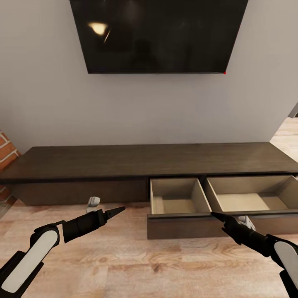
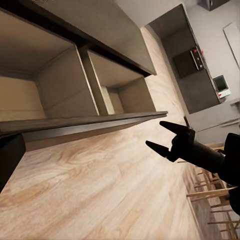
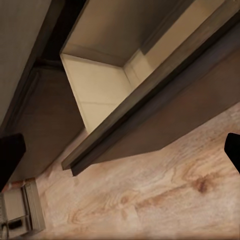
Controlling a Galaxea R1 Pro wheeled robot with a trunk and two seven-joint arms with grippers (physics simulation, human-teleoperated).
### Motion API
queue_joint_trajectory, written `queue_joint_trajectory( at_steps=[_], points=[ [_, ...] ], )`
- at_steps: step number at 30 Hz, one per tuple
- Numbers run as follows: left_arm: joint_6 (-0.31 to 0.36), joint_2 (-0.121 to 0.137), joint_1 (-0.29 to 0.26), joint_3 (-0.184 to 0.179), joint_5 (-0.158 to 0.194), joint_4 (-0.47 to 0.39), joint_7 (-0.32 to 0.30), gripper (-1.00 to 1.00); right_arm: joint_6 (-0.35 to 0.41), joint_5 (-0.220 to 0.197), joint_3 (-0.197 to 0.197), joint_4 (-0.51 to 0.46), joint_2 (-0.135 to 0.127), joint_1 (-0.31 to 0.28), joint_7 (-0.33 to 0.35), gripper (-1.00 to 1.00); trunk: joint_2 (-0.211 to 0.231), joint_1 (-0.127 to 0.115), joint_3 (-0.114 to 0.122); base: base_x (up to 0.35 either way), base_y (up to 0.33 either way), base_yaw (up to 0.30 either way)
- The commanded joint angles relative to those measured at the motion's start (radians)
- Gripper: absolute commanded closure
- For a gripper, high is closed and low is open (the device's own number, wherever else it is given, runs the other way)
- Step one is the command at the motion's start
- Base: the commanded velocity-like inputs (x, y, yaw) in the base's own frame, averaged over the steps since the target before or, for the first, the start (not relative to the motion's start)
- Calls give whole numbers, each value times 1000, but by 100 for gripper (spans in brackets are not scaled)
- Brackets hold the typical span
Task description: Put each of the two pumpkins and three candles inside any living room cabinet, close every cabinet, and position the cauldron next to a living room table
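The long dark-brown cabinet (image 1: 124, 159) stands against the wall. Two of its drawers (image 1: 176, 198) (image 1: 252, 194) are pulled out on the right half, and both are empty with pale insides. My left gripper (image 1: 118, 211) hangs open over the floor, left of the open drawers and holding nothing. My right gripper (image 1: 215, 215) is open at the front edge between the two drawers; the left wrist view shows the right gripper (image 2: 159, 135) with its fingers apart. The right wrist view looks into one open drawer (image 3: 100, 95). Pumpkins, candles, cauldron and table are out of view.
A black TV (image 1: 159, 35) hangs on the wall above the cabinet. Wood floor (image 1: 136, 265) spreads in front. A brick wall edge (image 1: 6, 153) is at the left. A small white fitting (image 1: 93, 203) is part of my left arm. Kitchen units (image 2: 189, 61) and chairs (image 2: 215, 195) lie beyond.
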Motion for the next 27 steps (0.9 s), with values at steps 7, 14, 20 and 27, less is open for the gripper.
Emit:
queue_joint_trajectory(
  at_steps=[7, 14, 20, 27],
  points=[
    [2, 1, -1, -1, 3, 0, 0, -100, 3, -10, 4, -2, 1, 0, -5, -100, 49, -27, 21, 0, 0, 0],
    [2, 1, -1, -1, 4, 0, -1, -100, 2, -9, 19, -2, 2, 0, -5, -100, 70, -39, 31, 0, 0, 0],
    [2, 1, -1, -1, 4, 0, -1, -100, 1, -8, 22, -1, 2, -1, -5, -100, 70, -39, 34, -19, 0, -70],
    [2, 1, -1, -1, 4, 0, -2, -100, 0, -9, 22, 0, 2, 0, -5, -100, 70, -39, 42, -239, 0, -186]
  ],
)
